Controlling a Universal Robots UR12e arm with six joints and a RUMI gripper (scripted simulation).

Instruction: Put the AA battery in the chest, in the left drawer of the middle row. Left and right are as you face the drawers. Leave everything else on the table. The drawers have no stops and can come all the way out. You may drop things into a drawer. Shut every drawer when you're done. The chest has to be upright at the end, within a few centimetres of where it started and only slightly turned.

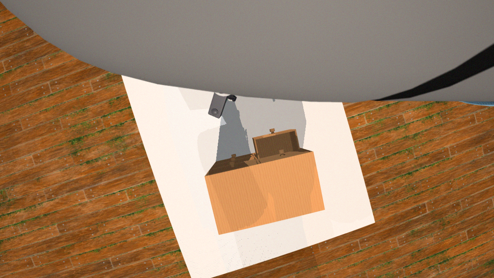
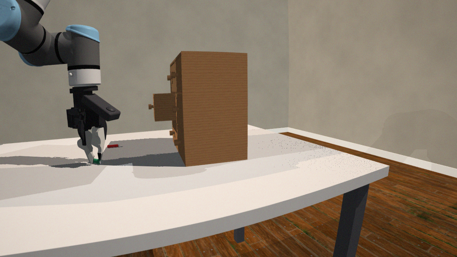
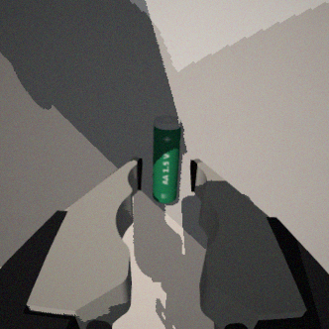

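Note:
The green AA battery (image 2: 96, 161) (image 3: 166, 165) lies on the white table. My gripper (image 2: 94, 158) (image 3: 165, 161) is down at the table with its fingertips on either side of the battery. It is partly open, and the wrist view shows a gap between the battery and each fingertip. The wooden chest (image 1: 264, 193) (image 2: 215, 108) stands upright. Its left middle-row drawer (image 1: 276, 143) (image 2: 164, 107) is pulled partway out, and the part of its inside that shows is bare. The other drawers look shut. In the top view the arm hides the battery and fingertips.
A red cylindrical item (image 2: 112, 146) with a pale end lies on the table (image 2: 191, 204) beyond the gripper. The open drawer and several knobs stick out from the chest's front, toward the gripper's side. The large grey arm covers the upper part of the top view.

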